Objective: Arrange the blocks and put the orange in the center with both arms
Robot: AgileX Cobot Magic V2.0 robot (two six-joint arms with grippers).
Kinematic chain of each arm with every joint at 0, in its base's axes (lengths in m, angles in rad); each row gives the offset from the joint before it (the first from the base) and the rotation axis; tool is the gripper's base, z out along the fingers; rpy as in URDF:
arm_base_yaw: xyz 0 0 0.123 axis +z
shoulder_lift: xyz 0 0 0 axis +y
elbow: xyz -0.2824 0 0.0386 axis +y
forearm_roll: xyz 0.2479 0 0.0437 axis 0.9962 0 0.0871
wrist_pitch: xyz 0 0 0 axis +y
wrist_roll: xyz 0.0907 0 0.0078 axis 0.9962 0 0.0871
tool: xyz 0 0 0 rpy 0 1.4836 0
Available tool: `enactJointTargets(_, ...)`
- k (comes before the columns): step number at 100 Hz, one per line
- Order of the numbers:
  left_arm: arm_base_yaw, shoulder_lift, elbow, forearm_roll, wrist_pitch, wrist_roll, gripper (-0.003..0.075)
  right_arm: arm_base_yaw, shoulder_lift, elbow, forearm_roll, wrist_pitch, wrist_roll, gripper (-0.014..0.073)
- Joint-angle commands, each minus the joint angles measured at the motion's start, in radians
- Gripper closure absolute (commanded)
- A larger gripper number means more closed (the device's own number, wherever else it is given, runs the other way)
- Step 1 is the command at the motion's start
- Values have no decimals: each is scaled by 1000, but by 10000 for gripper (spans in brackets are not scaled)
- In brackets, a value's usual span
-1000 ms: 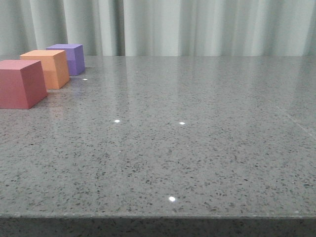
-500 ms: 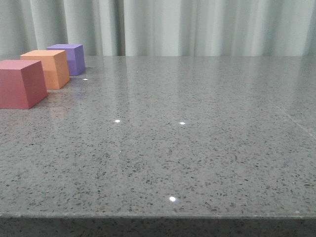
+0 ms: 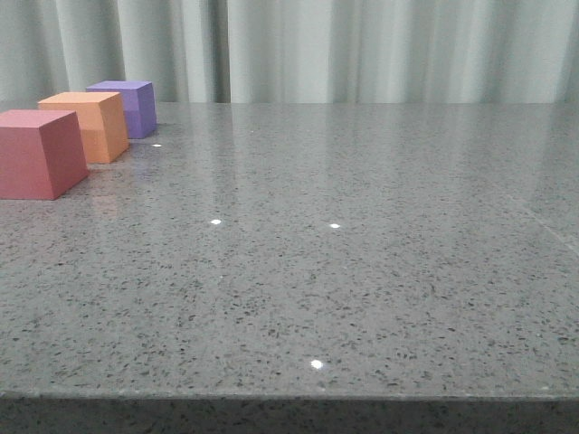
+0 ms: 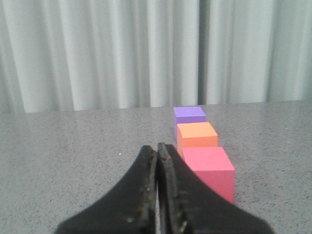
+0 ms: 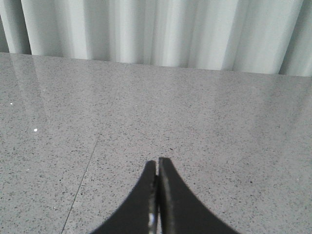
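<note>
Three cubes stand in a row at the far left of the grey table: the pink-red cube [image 3: 38, 154] nearest, the orange cube [image 3: 88, 125] in the middle, the purple cube [image 3: 127, 107] farthest. No gripper shows in the front view. In the left wrist view my left gripper [image 4: 157, 147] is shut and empty, just beside the pink-red cube [image 4: 208, 170], with the orange cube [image 4: 197, 137] and the purple cube [image 4: 189, 117] in line behind it. My right gripper [image 5: 157, 162] is shut and empty over bare table.
The speckled grey tabletop [image 3: 362, 235] runs to a front edge at the bottom of the front view. Pale curtains [image 3: 362, 45] hang behind the table. A thin seam [image 5: 80, 183] crosses the surface in the right wrist view.
</note>
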Motion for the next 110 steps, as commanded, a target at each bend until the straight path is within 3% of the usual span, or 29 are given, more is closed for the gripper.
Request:
enactJointTargets(1,16,-42,45,-22,-112,6,741,-4,7,-24,-16,-82,-6,662)
enactJointTargets(22,34,-161,180,-28,-120,6,741,-4,7,-24,-16,-82,-6,662)
enactJointTargets(47,34,-158,283,-28,-226,6,741,-4,7,-24,-16,-82,-6,662)
enactJointTargets(110,34,-158,283,-26,-230,6,741,-4,7,-24,-16,-82,-6,662)
